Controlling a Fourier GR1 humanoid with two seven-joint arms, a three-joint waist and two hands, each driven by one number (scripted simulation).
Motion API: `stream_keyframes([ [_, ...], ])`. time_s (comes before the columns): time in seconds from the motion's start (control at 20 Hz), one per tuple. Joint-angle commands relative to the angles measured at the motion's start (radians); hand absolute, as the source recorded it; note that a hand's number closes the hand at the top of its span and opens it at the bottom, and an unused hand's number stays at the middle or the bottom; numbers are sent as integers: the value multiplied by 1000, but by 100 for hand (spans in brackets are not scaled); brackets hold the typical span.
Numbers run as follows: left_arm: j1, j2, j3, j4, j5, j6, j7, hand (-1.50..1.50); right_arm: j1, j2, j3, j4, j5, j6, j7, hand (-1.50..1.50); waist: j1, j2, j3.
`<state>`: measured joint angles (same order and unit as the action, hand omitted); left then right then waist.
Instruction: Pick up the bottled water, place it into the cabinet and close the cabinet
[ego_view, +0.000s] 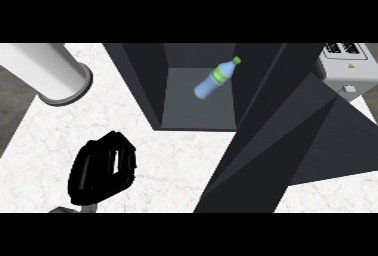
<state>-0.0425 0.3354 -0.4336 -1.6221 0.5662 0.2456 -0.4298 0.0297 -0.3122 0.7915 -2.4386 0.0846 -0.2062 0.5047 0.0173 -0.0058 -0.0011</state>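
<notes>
Inside the open cabinet (199, 114), the bottled water (215, 79) is lying tilted, probably light, smooth and slippery, best gripped around its middle, while the left hand (103, 170) is hovering over the counter (173, 150), released or clenched impossible to tell

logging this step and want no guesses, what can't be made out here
Right hand: shows nowhere in the head view.
Bottled water, tilted inside the cabinet: lying or leaning on a wall, cannot tell.
Toaster: cut off by the right edge, lower part hidden by the open cabinet door.
White cylinder: cut off by the left edge.
Left hand: forearm cut off at the lower edge.
</notes>
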Motion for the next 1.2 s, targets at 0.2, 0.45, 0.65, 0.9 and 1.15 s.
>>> stream_keyframes([
  [0.2,133,77,99,-80,48,-73,-23,150,-284,303,156,194,69,-4,152,150,4,5,-1],
  [0.45,195,121,148,-121,95,-136,-35,150,-433,303,212,221,201,-67,184,150,9,-1,-3],
  [0.65,225,145,188,-128,103,-161,-46,150,-521,301,132,257,163,-130,228,150,16,4,-3],
  [0.9,258,205,230,-137,154,-237,-21,150,-569,301,36,374,133,-205,202,150,42,11,-3],
  [1.15,282,220,257,-130,151,-281,-52,150,-676,305,-97,530,24,-282,171,150,46,17,-2],
])
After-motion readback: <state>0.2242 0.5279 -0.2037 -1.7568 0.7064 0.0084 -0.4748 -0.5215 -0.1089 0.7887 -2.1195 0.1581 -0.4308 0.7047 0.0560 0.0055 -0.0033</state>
